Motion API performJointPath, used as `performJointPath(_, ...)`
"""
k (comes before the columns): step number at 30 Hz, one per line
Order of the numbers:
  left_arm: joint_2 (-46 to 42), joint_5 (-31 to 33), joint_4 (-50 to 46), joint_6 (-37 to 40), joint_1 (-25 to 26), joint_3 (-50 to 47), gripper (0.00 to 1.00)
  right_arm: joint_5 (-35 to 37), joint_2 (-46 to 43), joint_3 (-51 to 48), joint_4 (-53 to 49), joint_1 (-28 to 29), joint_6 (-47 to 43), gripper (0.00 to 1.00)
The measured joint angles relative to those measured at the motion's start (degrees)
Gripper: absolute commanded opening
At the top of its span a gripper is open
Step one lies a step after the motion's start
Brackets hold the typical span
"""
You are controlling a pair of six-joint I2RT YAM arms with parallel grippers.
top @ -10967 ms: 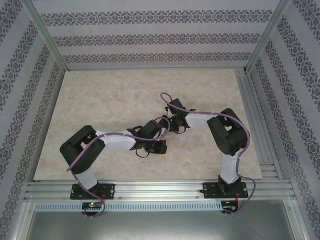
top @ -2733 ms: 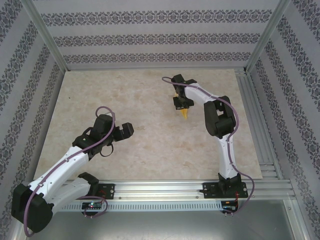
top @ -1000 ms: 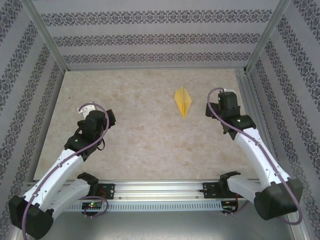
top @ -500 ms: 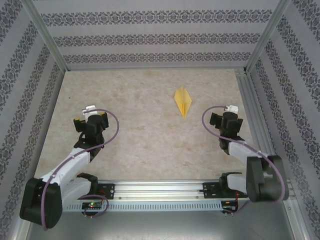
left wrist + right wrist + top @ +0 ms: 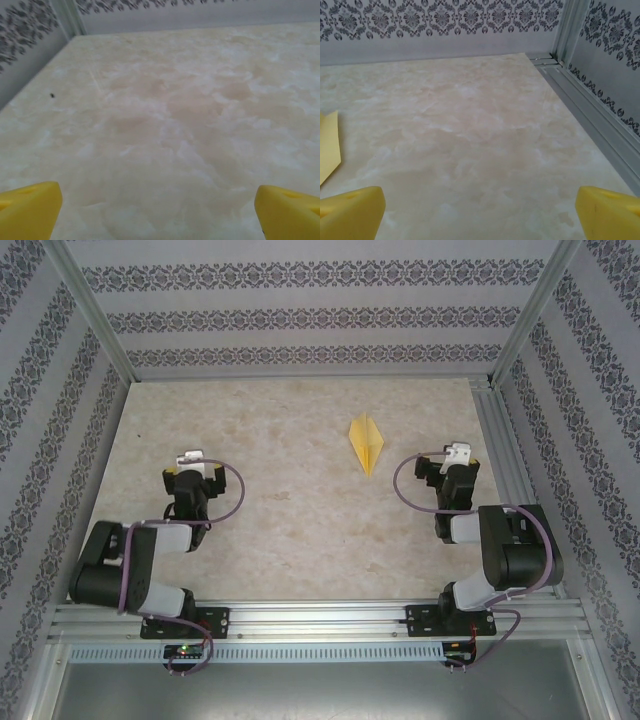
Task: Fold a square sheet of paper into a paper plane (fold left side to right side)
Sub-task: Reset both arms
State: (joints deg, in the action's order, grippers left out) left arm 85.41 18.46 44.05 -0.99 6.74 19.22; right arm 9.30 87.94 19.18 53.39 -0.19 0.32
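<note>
Lying flat on the table (image 5: 270, 420), the plane (image 5: 366, 443) runs twelve-to-six, nose toward six, at ten o'clock from the nearer right gripper (image 5: 447, 472); the left gripper (image 5: 190, 478) sits well apart. Both jaws spread wide, empty.

Robotics lab test cell: beige marble-look bench (image 5: 290, 440) boxed in by silver aluminium frame posts (image 5: 85, 308) and grey damask-patterned wall panels (image 5: 300, 320), white-and-black robot arms (image 5: 150, 538) bolted to a slotted aluminium rail (image 5: 320, 618).
</note>
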Motion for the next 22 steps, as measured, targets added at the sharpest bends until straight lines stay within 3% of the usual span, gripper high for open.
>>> performJointPath(3,4.39,-2.8,0.94,0.52,0.0,1.2,1.0,-0.44,0.0,-0.02,1.01,-0.22,0.0,0.98)
performJointPath(22,4.39,-4.74,3.08,0.59,-0.37,2.56,1.0,-2.14,0.0,0.61,1.55,-0.2,-0.04,0.98)
